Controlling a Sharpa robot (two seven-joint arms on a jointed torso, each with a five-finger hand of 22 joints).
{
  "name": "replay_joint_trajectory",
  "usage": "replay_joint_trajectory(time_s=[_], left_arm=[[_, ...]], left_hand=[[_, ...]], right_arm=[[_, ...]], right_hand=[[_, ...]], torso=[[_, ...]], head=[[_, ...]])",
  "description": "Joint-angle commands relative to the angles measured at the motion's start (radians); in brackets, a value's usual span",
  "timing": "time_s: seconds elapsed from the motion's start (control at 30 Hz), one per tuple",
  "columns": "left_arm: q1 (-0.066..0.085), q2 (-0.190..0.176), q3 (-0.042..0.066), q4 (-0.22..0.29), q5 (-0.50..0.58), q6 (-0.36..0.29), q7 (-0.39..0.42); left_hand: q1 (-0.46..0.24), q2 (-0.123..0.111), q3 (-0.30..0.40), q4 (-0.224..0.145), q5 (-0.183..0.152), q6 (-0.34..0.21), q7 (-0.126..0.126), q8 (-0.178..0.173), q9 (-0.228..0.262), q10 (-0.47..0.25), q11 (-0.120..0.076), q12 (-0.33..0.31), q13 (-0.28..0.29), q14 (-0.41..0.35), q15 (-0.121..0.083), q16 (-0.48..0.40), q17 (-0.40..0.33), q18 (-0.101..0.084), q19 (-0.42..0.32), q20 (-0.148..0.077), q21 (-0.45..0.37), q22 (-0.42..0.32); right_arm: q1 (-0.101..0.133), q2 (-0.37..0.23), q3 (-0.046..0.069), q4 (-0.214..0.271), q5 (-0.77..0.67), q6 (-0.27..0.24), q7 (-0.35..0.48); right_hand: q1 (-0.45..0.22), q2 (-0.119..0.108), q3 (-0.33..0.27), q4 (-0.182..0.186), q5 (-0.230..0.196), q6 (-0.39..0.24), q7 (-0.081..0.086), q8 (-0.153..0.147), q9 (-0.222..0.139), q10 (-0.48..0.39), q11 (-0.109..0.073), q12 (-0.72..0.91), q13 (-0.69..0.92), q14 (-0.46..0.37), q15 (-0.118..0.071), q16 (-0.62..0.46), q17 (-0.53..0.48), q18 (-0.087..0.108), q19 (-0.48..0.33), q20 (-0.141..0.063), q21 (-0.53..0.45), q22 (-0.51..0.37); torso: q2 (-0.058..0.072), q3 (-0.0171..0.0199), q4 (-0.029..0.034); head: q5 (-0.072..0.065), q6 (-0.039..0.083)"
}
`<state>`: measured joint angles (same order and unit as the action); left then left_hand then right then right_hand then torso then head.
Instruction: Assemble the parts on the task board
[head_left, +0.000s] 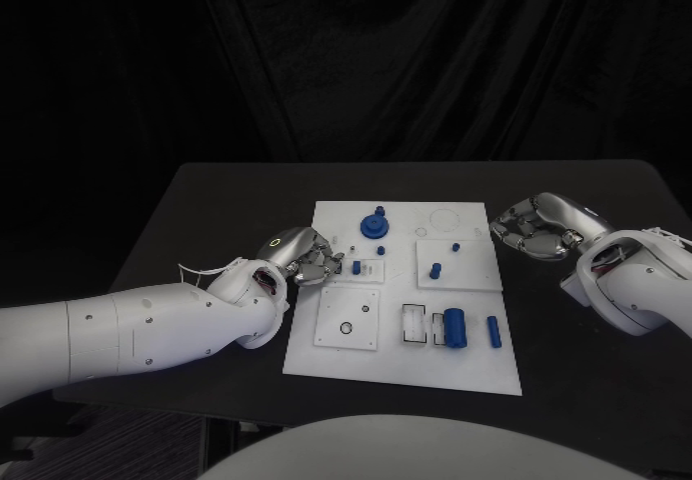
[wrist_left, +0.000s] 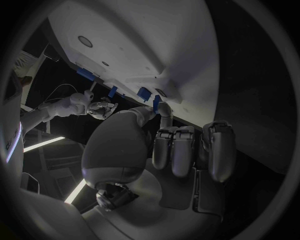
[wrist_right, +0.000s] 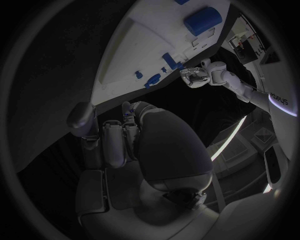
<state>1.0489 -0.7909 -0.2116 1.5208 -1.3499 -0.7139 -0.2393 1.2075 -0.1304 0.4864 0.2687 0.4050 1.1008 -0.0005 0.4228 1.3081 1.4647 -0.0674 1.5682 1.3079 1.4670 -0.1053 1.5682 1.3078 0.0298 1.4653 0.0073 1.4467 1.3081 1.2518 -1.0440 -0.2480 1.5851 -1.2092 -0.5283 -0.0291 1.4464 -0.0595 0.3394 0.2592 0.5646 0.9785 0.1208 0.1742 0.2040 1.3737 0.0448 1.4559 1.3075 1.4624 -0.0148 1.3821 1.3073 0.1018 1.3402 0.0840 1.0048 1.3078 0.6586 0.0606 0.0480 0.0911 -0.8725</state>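
The white task board lies mid-table. My left hand is at its left edge. Thumb and a finger are near a small blue peg standing on the board, not holding it; the other fingers are curled. My right hand hovers just off the board's right edge with its fingers curled in, and I see nothing in them. On the board are a blue knob, several short pegs, a thick blue cylinder and a slim blue bar.
Raised white square plates with holes sit on the board. The black table extends around the board on every side. The right hand appears across the board in the left wrist view, and the left hand in the right wrist view.
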Motion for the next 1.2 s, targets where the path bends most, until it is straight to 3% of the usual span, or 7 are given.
replay_joint_trajectory(time_s=[0.03,1.2], left_arm=[[0.000,0.001,0.001,0.004,-0.002,-0.002,0.018],[-0.001,0.005,0.000,-0.011,-0.002,0.039,0.018]], left_hand=[[-0.002,0.011,0.067,-0.061,0.007,0.003,-0.010,-0.005,0.033,0.106,-0.005,0.003,0.263,0.104,-0.007,0.003,0.263,0.002,0.040,-0.005,-0.002,0.220],[-0.004,0.009,0.071,-0.062,0.004,0.001,-0.008,-0.002,0.034,0.106,-0.004,0.003,0.263,0.104,-0.006,0.003,0.263,0.003,0.038,-0.004,-0.005,0.219]], right_arm=[[-0.003,-0.001,0.001,0.001,-0.005,-0.005,-0.009],[-0.003,-0.003,0.001,0.002,-0.005,-0.003,-0.011]], right_hand=[[0.006,-0.007,0.003,-0.003,0.004,-0.001,0.003,0.001,0.001,-0.008,0.001,-0.005,0.076,0.000,-0.006,-0.005,0.031,0.008,-0.002,0.003,-0.005,0.117],[0.006,-0.007,0.003,-0.003,0.004,-0.001,0.003,0.001,0.001,-0.008,0.001,-0.005,0.076,0.000,-0.006,-0.005,0.031,0.008,-0.002,0.003,-0.005,0.117]], torso=[[0.000,0.0003,-0.0003],[0.000,-0.0003,0.0007]], head=[[0.000,0.000],[0.004,0.000]])
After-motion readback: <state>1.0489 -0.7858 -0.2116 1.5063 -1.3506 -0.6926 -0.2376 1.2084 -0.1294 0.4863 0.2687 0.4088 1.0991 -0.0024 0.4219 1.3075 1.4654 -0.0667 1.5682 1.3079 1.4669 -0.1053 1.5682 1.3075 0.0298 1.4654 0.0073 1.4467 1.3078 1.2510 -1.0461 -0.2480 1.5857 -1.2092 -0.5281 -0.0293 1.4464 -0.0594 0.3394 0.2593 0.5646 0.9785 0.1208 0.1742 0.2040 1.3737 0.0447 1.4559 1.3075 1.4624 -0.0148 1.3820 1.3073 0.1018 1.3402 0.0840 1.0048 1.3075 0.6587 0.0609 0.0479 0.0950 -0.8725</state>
